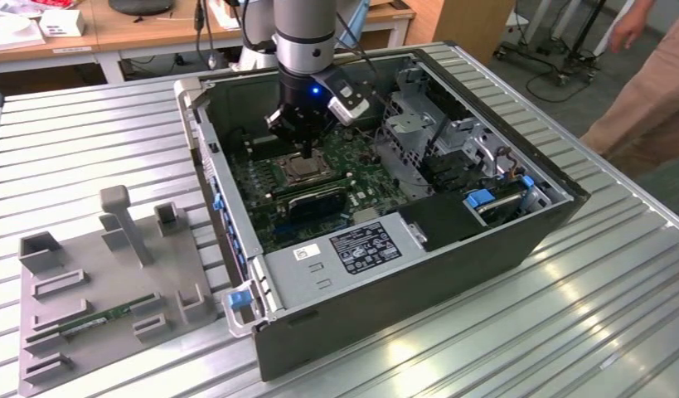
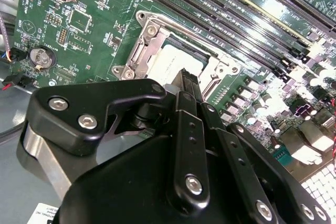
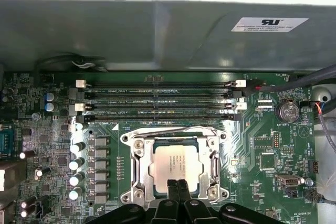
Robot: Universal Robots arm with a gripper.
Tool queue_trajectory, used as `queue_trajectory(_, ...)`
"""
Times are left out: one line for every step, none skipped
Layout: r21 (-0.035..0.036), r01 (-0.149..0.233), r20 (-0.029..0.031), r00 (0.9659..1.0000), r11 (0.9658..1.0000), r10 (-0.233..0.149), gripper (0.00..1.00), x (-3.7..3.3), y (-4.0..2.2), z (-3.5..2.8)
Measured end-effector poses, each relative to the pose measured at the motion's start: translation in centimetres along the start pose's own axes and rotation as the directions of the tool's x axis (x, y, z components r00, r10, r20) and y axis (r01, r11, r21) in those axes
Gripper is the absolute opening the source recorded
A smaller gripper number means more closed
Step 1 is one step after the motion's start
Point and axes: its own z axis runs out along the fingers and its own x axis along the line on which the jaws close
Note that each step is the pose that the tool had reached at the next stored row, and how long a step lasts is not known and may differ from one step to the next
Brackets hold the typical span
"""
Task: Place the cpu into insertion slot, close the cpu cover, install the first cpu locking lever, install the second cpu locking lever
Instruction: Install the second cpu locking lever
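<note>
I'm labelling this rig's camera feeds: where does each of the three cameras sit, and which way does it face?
Exterior view: off the arm, high, looking down at the open computer case on the slatted table; shows the arm and gripper over the socket.
First wrist view: on the arm, facing straight at the motherboard; fingertips at the cpu, fingers together.
Second wrist view: on the arm, behind the gripper, looking obliquely along its fingers.
Shared: all show the cpu seated inside the cpu cover.
</note>
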Motion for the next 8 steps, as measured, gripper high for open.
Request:
queue_trajectory(0.0,0.0,0.0,1.0,1.0,0.0,0.11,0.0,0.0,0.0)
queue_trajectory(0.0,0.0,0.0,1.0,1.0,0.0,0.11,0.0,0.0,0.0)
queue_trajectory(0.0001,0.0,0.0,1.0,1.0,0.0,0.11,0.0,0.0,0.0)
queue_trajectory(0.0001,0.0,0.0,1.0,1.0,0.0,0.11,0.0,0.0,0.0)
queue_trajectory(0.0003,0.0,0.0,1.0,1.0,0.0,0.11,0.0,0.0,0.0)
queue_trajectory(0.0004,0.0,0.0,1.0,1.0,0.0,0.11,0.0,0.0,0.0)
queue_trajectory(0.0005,0.0,0.0,1.0,1.0,0.0,0.11,0.0,0.0,0.0)
queue_trajectory(0.0005,0.0,0.0,1.0,1.0,0.0,0.11,0.0,0.0,0.0)
